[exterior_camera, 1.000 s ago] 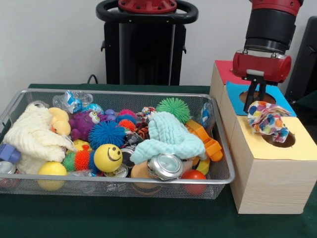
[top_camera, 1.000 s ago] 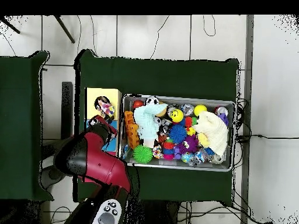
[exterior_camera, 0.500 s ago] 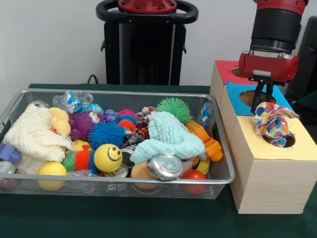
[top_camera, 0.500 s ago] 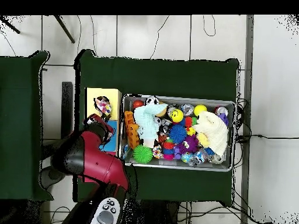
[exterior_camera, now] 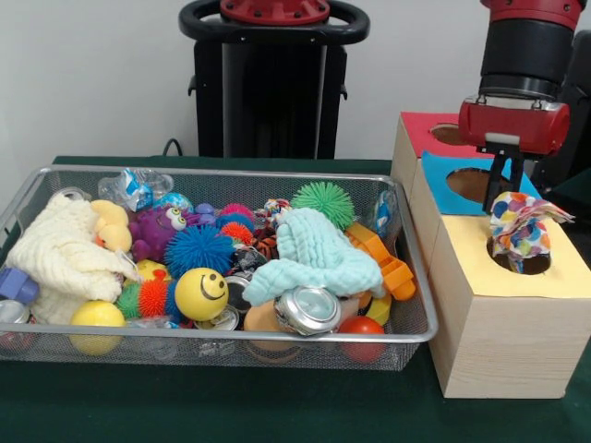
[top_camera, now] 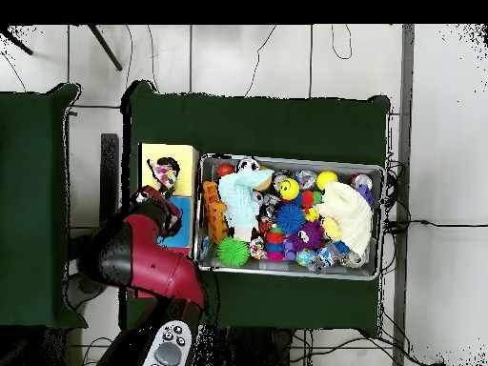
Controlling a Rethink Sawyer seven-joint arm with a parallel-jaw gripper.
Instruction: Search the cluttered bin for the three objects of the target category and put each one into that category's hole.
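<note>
My gripper (exterior_camera: 506, 191) is shut on a whitish fabric piece (exterior_camera: 522, 229) with red, blue, yellow and green blotches. It holds the piece right over the round hole (exterior_camera: 534, 267) in the pale yellow panel (exterior_camera: 480, 268), and the piece's lower end hangs into the hole. In the overhead view the piece (top_camera: 168, 174) sits on the yellow panel (top_camera: 183, 155), with my arm (top_camera: 133, 253) just below it. The wire mesh bin (exterior_camera: 222, 172) lies left of the boxes, full of toys. I cannot make out other blotched fabric pieces in it.
The blue-panelled box (exterior_camera: 443, 166) and red-panelled box (exterior_camera: 420, 134) stand behind the yellow one. In the bin lie a mint cloth (exterior_camera: 319, 254), a cream cloth (exterior_camera: 60, 249), a purple monster (exterior_camera: 157, 226), a smiley ball (exterior_camera: 201, 293) and a can (exterior_camera: 307, 309).
My gripper has carried the fabric piece rightward in the front view, from beside the hole to directly over it. The bin's contents have not moved.
</note>
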